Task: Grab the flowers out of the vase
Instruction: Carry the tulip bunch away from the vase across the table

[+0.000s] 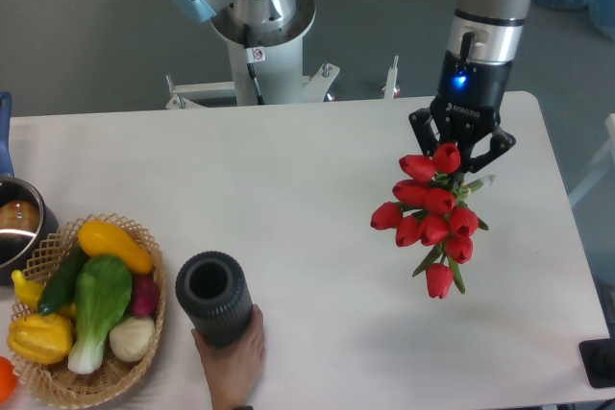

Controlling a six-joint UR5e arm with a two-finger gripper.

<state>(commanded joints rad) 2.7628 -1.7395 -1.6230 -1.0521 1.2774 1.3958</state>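
The flowers [431, 215] hang in the air over the right side of the white worktop [317, 170], red buds drooping down, and the end effector [460, 146] is clenched on the bunch at its top. Well apart, down at lower left, the vase [212, 297] stands with a person's hand [233, 360] against it, just beside the wicker basket [142, 357] of vegetables.

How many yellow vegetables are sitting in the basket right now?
3. One long squash lies at the top of the basket, a lumpy one sits at the bottom left, and a tip pokes out at the left edge. Others may be hidden.
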